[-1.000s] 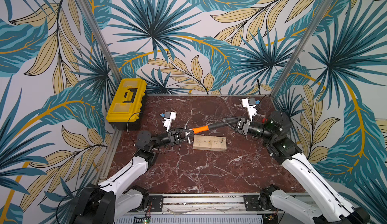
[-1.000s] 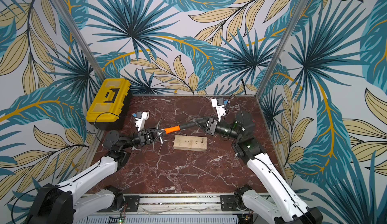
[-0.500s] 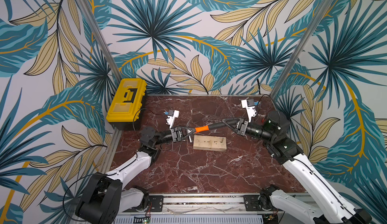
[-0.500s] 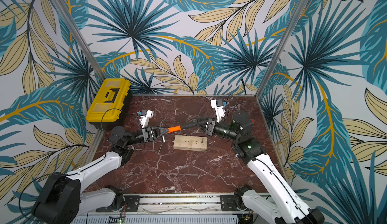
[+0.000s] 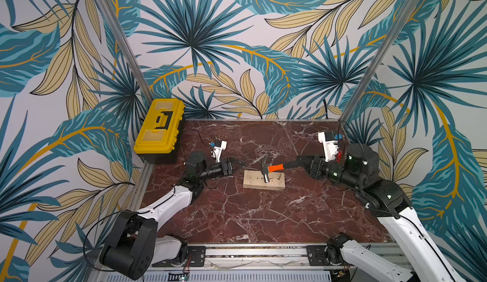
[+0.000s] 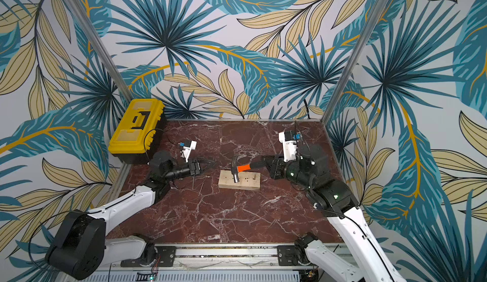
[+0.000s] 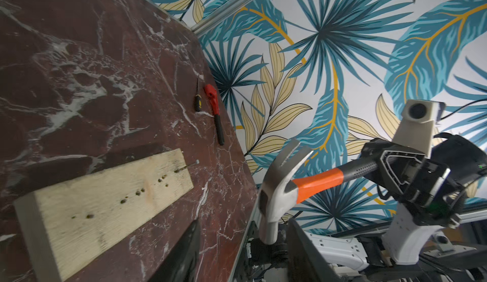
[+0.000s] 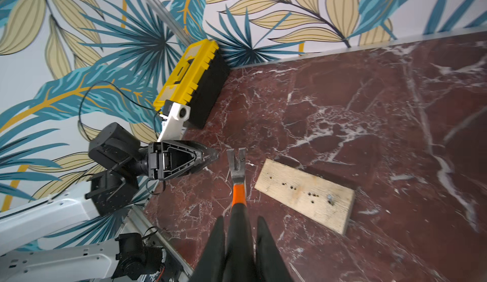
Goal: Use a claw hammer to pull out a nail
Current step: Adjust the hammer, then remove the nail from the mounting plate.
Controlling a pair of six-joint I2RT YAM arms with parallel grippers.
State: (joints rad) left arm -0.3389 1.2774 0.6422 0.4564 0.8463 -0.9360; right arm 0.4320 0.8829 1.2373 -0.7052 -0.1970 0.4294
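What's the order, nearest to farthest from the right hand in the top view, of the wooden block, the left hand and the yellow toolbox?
Measured from the right hand, which grips the claw hammer:
1. wooden block, mid-table, just in front of it.
2. left hand, open, past the block's other end.
3. yellow toolbox, in the back corner on the left arm's side.

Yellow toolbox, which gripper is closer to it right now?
Left. The left gripper is close by the yellow toolbox, toward the middle of the table. The right gripper, its fingers shut on the claw hammer, is beyond the wood block, on the opposite side.
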